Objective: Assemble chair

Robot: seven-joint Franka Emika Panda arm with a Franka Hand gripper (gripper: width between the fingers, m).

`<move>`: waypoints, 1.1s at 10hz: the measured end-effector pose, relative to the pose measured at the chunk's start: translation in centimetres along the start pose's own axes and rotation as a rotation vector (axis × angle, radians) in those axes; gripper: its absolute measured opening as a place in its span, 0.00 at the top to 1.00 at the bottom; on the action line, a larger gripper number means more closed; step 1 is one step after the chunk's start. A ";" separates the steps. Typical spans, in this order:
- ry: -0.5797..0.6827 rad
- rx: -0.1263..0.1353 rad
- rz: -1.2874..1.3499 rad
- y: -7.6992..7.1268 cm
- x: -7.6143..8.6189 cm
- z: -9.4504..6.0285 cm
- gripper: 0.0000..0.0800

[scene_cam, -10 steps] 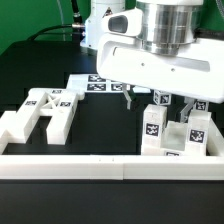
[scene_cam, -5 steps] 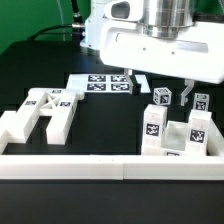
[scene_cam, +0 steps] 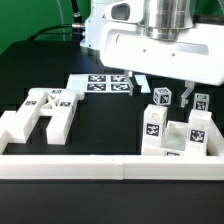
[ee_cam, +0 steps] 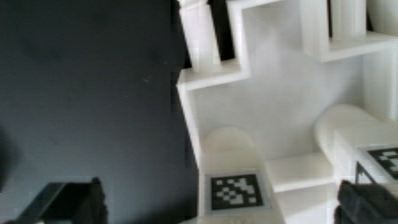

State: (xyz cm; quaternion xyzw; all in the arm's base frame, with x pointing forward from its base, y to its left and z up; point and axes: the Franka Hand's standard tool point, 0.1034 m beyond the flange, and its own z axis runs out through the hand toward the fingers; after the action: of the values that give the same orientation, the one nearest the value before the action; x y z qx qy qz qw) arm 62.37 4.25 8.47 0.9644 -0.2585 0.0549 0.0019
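Exterior view: fingers (scene_cam: 134,82) apart, above matte-white blocky tagged plastic chair pieces (scene_cam: 172,128) at the exterior view's right on black bench (scene_cam: 100,125); H-shaped white chair part (scene_cam: 40,112) at its left. Wrist view: chair pieces (ee_cam: 267,90) beneath; fingers apart.

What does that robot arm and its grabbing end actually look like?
The pincer has a wide, boxy white body under a round silver-grey wrist collar, with two short dark fingers below. Glossy white arm casing shows behind it. No markings are visible.
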 end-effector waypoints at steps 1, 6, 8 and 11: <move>0.009 0.002 -0.010 0.0 -1.1 0.8 0.19; 0.034 0.002 -0.035 0.2 -3.0 3.9 0.19; 0.029 -0.006 -0.043 0.2 -3.6 5.0 0.19; 0.031 -0.009 -0.053 0.4 -3.5 5.3 0.19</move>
State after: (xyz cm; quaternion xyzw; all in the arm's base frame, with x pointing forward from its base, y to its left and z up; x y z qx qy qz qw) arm 59.69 5.51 2.86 0.9699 -0.2333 0.0686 0.0118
